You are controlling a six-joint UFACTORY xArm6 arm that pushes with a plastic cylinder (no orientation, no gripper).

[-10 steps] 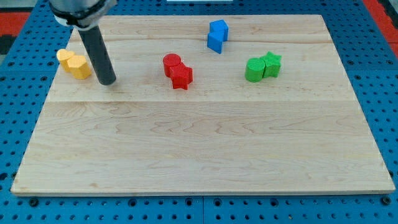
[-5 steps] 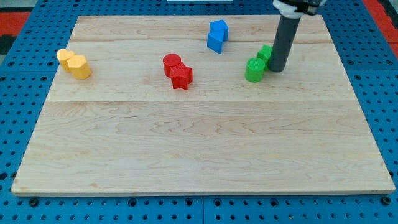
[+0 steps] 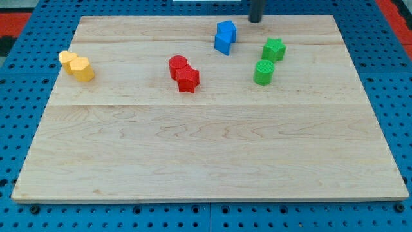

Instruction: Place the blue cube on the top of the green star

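The blue cube (image 3: pixel 226 30) stands near the view's top centre, touching a second blue block (image 3: pixel 221 44) just below it. The green star (image 3: pixel 273 49) lies to their right, apart from the green cylinder (image 3: pixel 264 72) below it. My tip (image 3: pixel 255 20) is at the board's top edge, right of the blue cube and up-left of the green star, touching neither. Only the rod's lowest part shows.
A red cylinder (image 3: pixel 177 65) and a red star-like block (image 3: pixel 188 80) touch at centre left. Two yellow blocks (image 3: pixel 76 66) sit together at the left edge. The wooden board (image 3: pixel 206 148) lies on a blue pegboard.
My tip swept from the yellow blocks to the green pair, then up to the top edge. The green star slid up and away from the green cylinder.
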